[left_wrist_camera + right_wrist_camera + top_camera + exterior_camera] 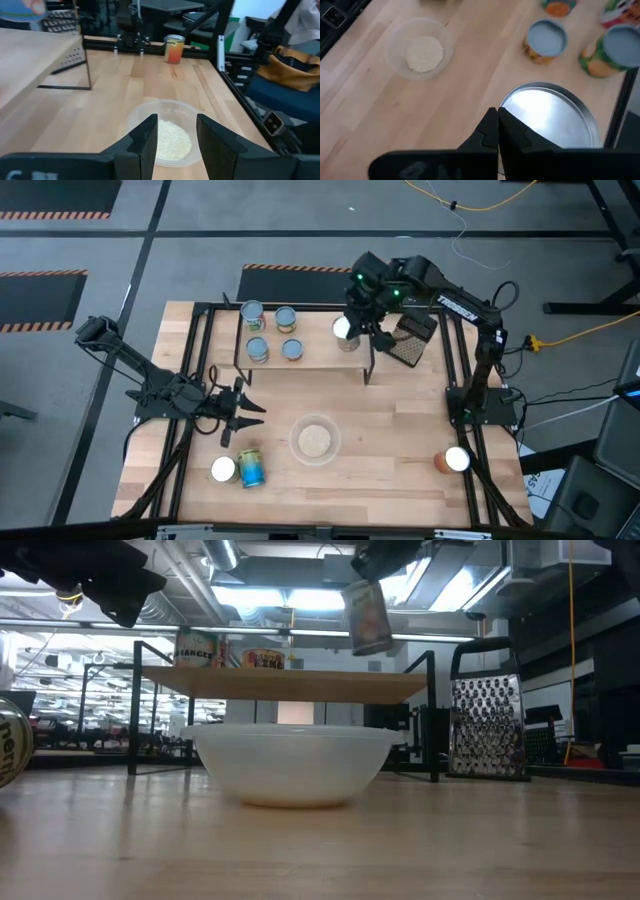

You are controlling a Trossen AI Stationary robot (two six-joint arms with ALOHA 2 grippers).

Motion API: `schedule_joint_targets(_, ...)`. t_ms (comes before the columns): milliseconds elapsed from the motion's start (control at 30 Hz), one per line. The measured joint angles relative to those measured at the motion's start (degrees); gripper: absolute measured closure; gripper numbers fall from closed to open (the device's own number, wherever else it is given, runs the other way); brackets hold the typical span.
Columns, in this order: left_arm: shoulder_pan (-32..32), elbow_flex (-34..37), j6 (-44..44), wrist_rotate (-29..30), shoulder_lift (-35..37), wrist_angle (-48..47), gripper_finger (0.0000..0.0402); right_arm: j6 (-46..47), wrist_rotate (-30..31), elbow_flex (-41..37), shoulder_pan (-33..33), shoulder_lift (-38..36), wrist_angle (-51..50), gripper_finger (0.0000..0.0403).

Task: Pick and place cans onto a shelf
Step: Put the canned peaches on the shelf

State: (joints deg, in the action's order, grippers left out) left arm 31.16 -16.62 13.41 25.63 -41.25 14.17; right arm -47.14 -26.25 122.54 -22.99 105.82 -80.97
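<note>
The light-wood shelf (pixel 325 355) stands at the table's far middle on black legs. Several cans stand on its left half (pixel 258 350), and they also show in the right wrist view (pixel 547 41). My right gripper (pixel 352 320) is shut on a silver-topped can (pixel 367 618) above the shelf's right part. My left gripper (pixel 175 137) is open and empty over the table left of the bowl (pixel 314 440). An upright white-topped can (pixel 224 470) and a lying blue-green can (pixel 251 468) rest near the front left. A red-orange can (pixel 455 460) stands front right. My right gripper pinches the can's top rim (pixel 507 107) between its two fingers, at the edge of the silver lid. The fingers come from above, pointing down. The can hangs below them, tilted, clear above the shelf board (pixel 285 683).
A clear bowl of pale grains (pixel 290 765) sits mid-table in front of the shelf. A dark metal grater (pixel 412 340) leans at the shelf's right end. Black frame rails (pixel 465 430) run along the table's sides.
</note>
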Motion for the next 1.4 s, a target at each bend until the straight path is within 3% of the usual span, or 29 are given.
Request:
schedule_joint_targets(667,0.0,0.0,0.0,0.9,0.0,0.0,0.0273,-2.9,-0.9,-10.8,-11.5,0.0,10.2,0.0403)
schedule_joint_targets(1400,0.0,0.0,0.0,1.0,0.0,0.0,0.0273,-2.7,0.4,-11.2,-12.8,0.0,8.8,0.0376)
